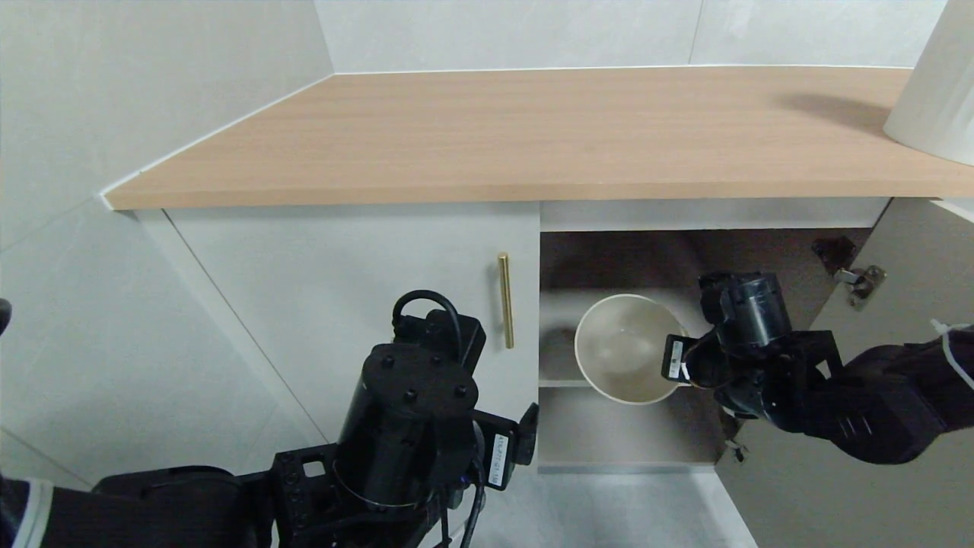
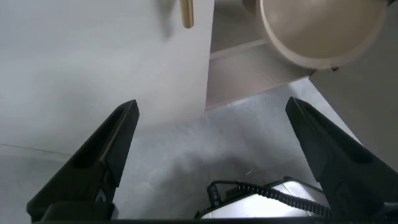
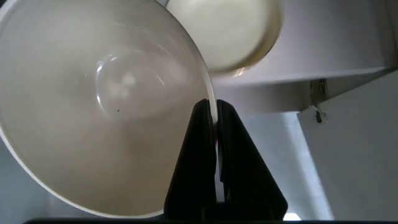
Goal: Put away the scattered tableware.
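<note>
The right gripper (image 1: 679, 359) is pinching the white bowl (image 1: 620, 346) by its rim, fingers closed tight on it, holding it tilted at the mouth of the open cupboard (image 1: 631, 259), while the left gripper (image 2: 211, 106) is hanging low before the closed door (image 1: 342, 304), fingers spread wide around nothing.

The bowl (image 1: 620, 346) is round, cream-white, glossy and empty. It hangs in the air in front of the open cabinet (image 1: 624, 255), at about shelf height, with its mouth turned up. The right gripper (image 1: 673, 358) pinches its rim on one side. Just past the bowl, a second pale round dish (image 3: 227, 31) lies inside the cabinet
</note>
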